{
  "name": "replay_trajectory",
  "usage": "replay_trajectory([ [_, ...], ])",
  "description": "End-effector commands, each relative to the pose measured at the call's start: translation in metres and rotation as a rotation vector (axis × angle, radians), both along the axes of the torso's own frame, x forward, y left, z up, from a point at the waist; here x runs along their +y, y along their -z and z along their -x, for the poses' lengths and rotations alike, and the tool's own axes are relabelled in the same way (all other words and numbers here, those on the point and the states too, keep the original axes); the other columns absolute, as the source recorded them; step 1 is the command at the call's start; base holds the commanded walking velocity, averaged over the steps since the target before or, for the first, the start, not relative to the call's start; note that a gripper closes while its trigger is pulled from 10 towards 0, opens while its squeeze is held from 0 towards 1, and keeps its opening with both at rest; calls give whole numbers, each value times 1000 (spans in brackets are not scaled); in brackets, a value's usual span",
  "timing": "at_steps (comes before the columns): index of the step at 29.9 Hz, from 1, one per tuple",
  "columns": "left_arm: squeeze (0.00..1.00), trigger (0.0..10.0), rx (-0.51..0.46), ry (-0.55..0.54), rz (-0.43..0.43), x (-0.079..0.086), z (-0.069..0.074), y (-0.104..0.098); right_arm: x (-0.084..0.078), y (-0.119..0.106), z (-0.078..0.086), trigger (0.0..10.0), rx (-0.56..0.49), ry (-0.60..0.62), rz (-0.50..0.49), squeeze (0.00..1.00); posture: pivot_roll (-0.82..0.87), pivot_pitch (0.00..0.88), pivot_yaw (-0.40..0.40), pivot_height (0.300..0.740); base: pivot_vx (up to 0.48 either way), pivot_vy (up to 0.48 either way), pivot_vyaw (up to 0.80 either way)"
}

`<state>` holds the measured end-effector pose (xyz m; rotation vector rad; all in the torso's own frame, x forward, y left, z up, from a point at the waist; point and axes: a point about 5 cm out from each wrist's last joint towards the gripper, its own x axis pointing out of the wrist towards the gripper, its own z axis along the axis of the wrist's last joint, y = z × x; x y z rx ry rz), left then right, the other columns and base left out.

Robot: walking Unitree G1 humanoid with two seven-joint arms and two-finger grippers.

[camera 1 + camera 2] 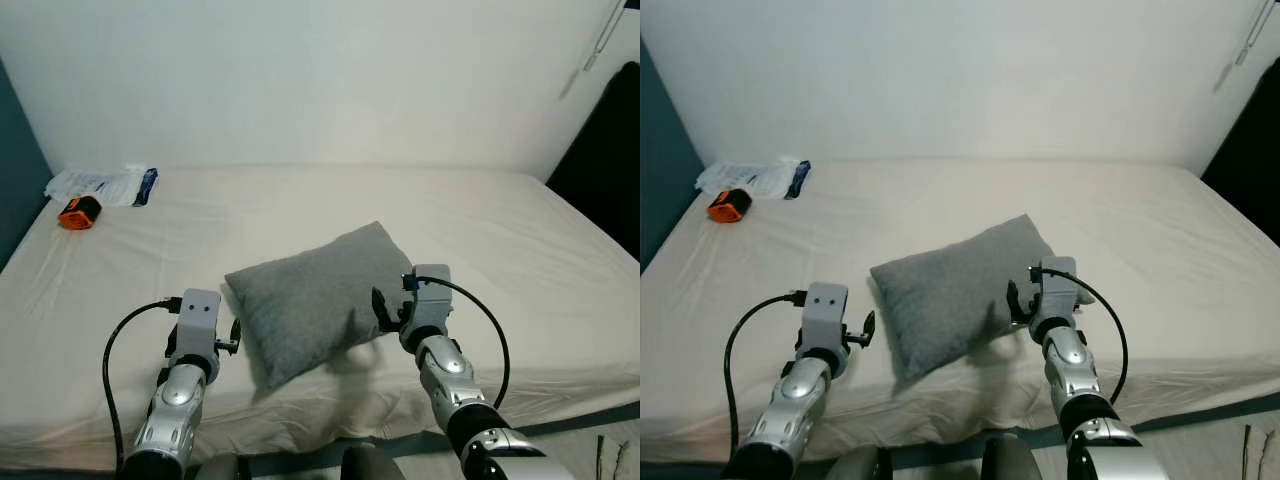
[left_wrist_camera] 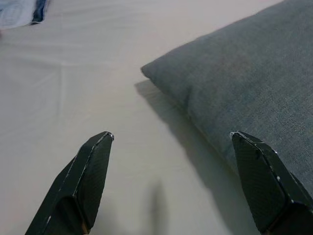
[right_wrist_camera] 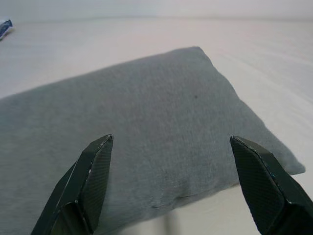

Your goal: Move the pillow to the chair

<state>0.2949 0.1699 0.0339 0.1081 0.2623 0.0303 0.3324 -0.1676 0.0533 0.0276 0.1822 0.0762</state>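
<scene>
Item: grey pillow [image 1: 320, 300], flat on the bed [image 1: 500, 230]. We bracket it, left gripper [image 2: 171, 142] and right gripper [image 3: 171, 142], fingers spread, for a two-sided lift.

Both silver arms are stretched forward and slightly inward, each with a black cable looped from its wrist. The left gripper [image 2: 171, 147] is held with its two black fingers [image 2: 85, 176] spread wide apart. The right gripper [image 3: 171, 147] is likewise held wide open, its fingers [image 3: 264, 186] pointing forward, nothing being gripped between them
</scene>
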Motion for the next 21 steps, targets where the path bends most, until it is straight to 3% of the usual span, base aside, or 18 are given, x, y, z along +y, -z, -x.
replay_trajectory([
  [1,0,10000,30,7,-2,0,1,4,-1,2,2,10000,0,5,-6,0,27,0,-97,597,0,0,0],
  [9,0,10000,51,17,10,5,3,7,0,-1,1,10000,-20,-9,-22,0,27,0,-100,592,0,0,0],
  [14,0,10000,107,5,234,12,7,12,0,-5,-2,10000,-35,-13,-8,0,26,0,-107,577,0,0,0],
  [16,0,10000,107,5,234,12,7,12,0,-5,-2,10000,-35,-13,-8,0,26,0,-107,577,0,0,0],
  [17,0,10000,114,-7,285,14,7,14,0,-6,-3,10000,-34,-14,-8,0,23,0,-106,577,0,0,0],
  [18,792,10000,115,-26,354,18,8,14,1,-5,-3,10000,-23,-23,-11,0,23,0,-106,577,0,0,0],
  [19,1000,10000,111,-41,409,20,8,14,1,-6,-3,10000,-29,-27,-23,0,24,0,-108,572,0,0,0],
  [21,1000,10000,111,-41,409,20,8,14,1,-6,-3,10000,-29,-27,-23,0,24,0,-108,572,0,0,0],
])
